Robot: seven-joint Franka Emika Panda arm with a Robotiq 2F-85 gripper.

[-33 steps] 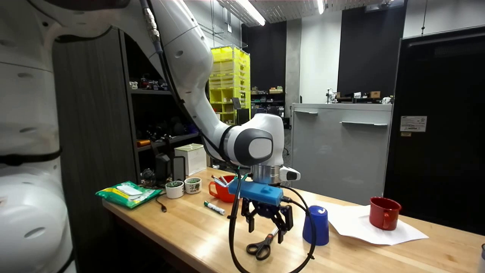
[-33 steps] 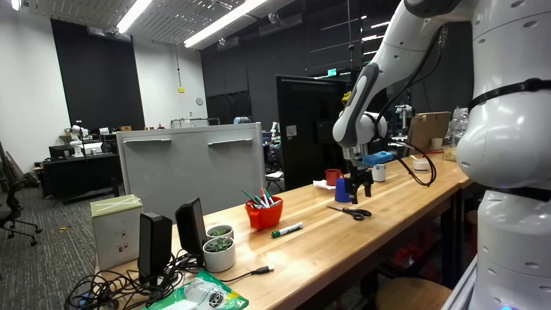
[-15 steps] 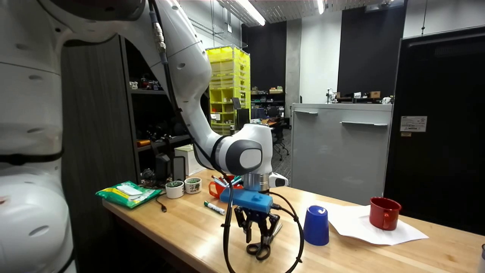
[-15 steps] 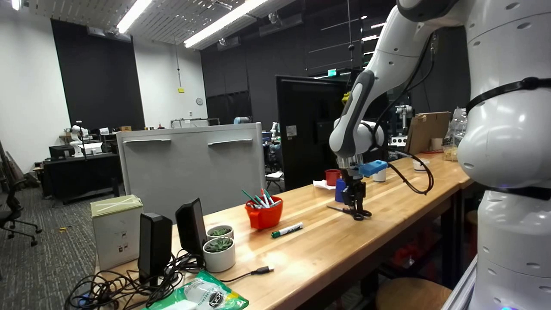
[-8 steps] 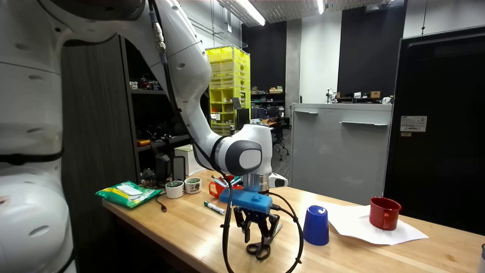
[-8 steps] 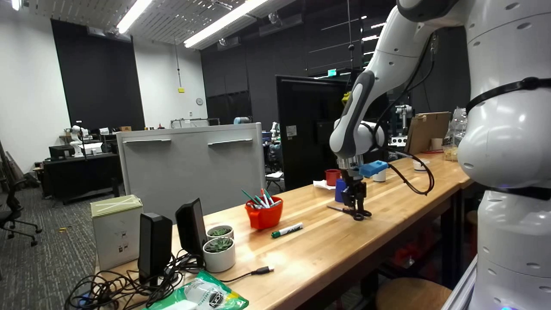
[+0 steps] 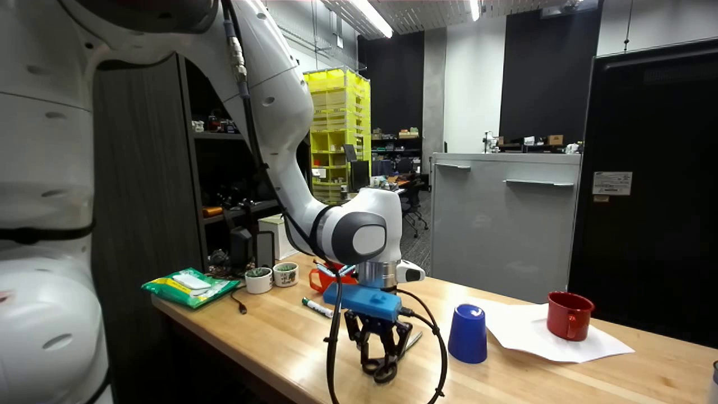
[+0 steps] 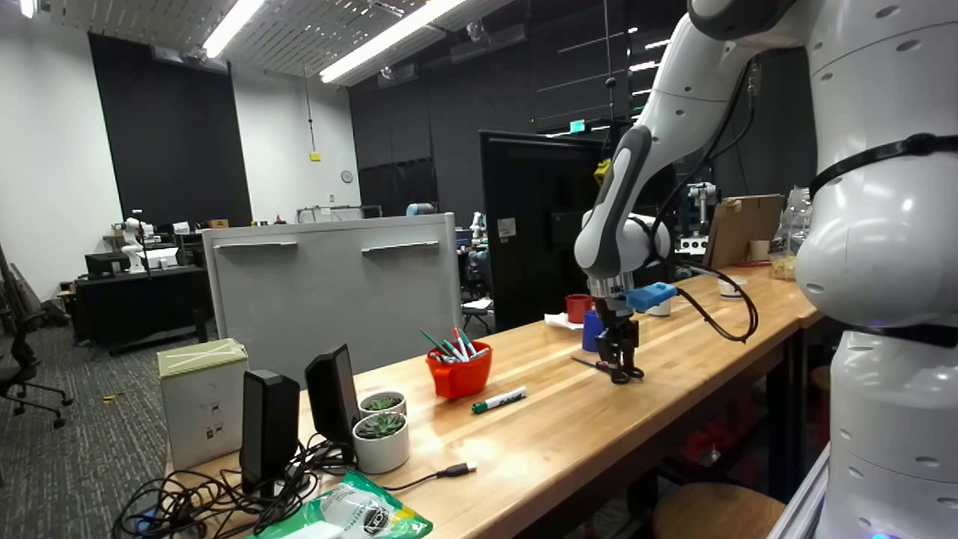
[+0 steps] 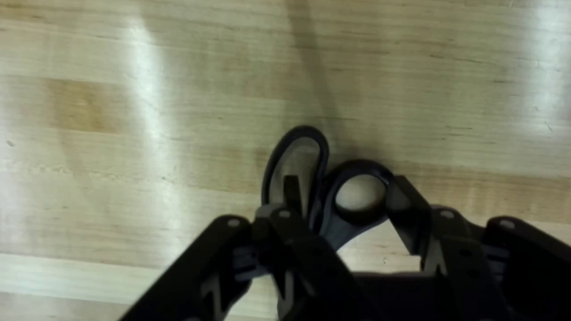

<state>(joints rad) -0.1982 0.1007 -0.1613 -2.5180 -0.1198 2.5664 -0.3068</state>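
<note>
Black-handled scissors [image 9: 341, 232] lie on the wooden table, handle loops up in the wrist view and blades hidden under the hand. My gripper [image 9: 345, 187] points down over them, its jaws part way apart. One fingertip [image 9: 292, 189] stands over or inside the long loop; whether it goes below the rim I cannot tell. The opposite finger [image 9: 408, 200] is against or just above the outer edge of the round loop. Space shows between the fingers and the handle parts. In both exterior views the gripper [image 7: 379, 362] [image 8: 623, 367] is low over the scissors, whose blades [image 7: 414, 339] stick out behind.
An upside-down blue cup [image 7: 469, 334] stands near the gripper. Beyond it a red mug [image 7: 570, 316] sits on white paper [image 7: 521, 328]. A green-capped marker [image 8: 499, 400] and a red cup of pens [image 8: 459, 374] are on the gripper's other side, with potted plants [image 8: 382, 445] farther along.
My gripper has come down and sideways, away from the blue cup, to the scissors' handles. Its fingers stand closer together than at first. The scissors have shifted slightly in the last half second.
</note>
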